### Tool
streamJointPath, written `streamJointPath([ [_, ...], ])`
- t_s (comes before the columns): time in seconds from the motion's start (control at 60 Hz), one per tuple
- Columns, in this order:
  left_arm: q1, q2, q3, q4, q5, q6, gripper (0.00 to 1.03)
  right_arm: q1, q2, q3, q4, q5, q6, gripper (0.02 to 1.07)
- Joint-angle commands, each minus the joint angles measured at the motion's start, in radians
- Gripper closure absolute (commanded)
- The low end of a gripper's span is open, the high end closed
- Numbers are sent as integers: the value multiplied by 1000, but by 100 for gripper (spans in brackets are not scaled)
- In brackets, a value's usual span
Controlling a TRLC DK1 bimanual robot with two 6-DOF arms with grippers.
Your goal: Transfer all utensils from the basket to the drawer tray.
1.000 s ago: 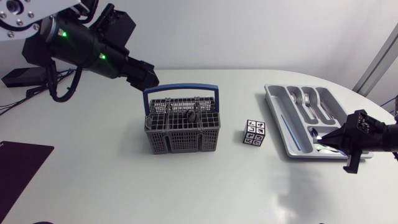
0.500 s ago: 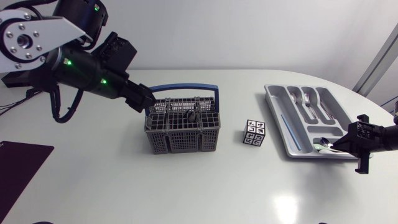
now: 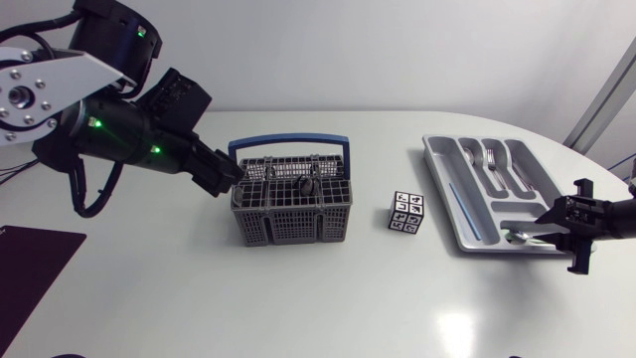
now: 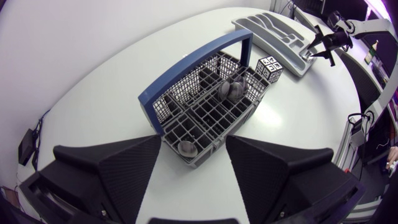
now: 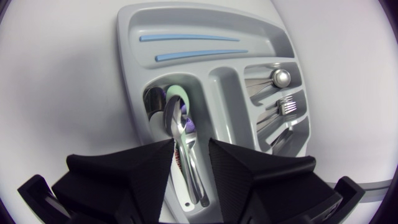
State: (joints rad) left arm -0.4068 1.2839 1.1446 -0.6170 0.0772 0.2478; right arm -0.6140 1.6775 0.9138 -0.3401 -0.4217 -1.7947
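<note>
- The left hand (image 4: 193, 149) is wide open and holds nothing. It hangs just beside a corner of the basket (image 3: 293, 225), tilted down toward it.
- Just ahead of its fingers (image 4: 112, 168), 1 utensil (image 4: 186, 148) stands in the nearest corner cell, long axis upright, rounded end up.
- More utensil ends (image 4: 231, 91) cluster farther on, under the blue handle (image 4: 193, 68).
- The left arm (image 3: 99, 129) is plainly the nearer one, so the pick probably needs a drop from above.
- The right hand (image 5: 189, 144), fingers apart and gripping nothing, hovers over the drawer tray (image 5: 205, 26).
- Spoons (image 5: 177, 124) lie lengthwise beneath it, well apart from the basket across the tabletop (image 3: 199, 288).
</note>
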Motion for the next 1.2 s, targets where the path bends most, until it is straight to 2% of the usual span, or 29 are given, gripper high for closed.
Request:
streamJointPath([
  [0.0, 2, -29, -42, 11, 3, 28, 30, 37, -90, -29, -23, -5, 58, 45],
  [0.05, 3, -37, -54, 16, 4, 36, 30, 66, -131, -32, -28, -8, 141, 40],
  [0.283, 5, -78, -128, 46, 6, 77, 30, 278, -321, -61, -102, -5, 474, 40],
  [0.567, 16, -149, -229, 91, 16, 151, 30, 658, -476, -3, -229, 63, 936, 40],
  [0.8, 94, -161, -302, 155, 105, 235, 30, 961, -443, 94, -234, 139, 1262, 40],
  [1.183, 217, -167, -437, 300, 248, 387, 30, 1194, -205, 306, -226, 143, 1566, 40],
])
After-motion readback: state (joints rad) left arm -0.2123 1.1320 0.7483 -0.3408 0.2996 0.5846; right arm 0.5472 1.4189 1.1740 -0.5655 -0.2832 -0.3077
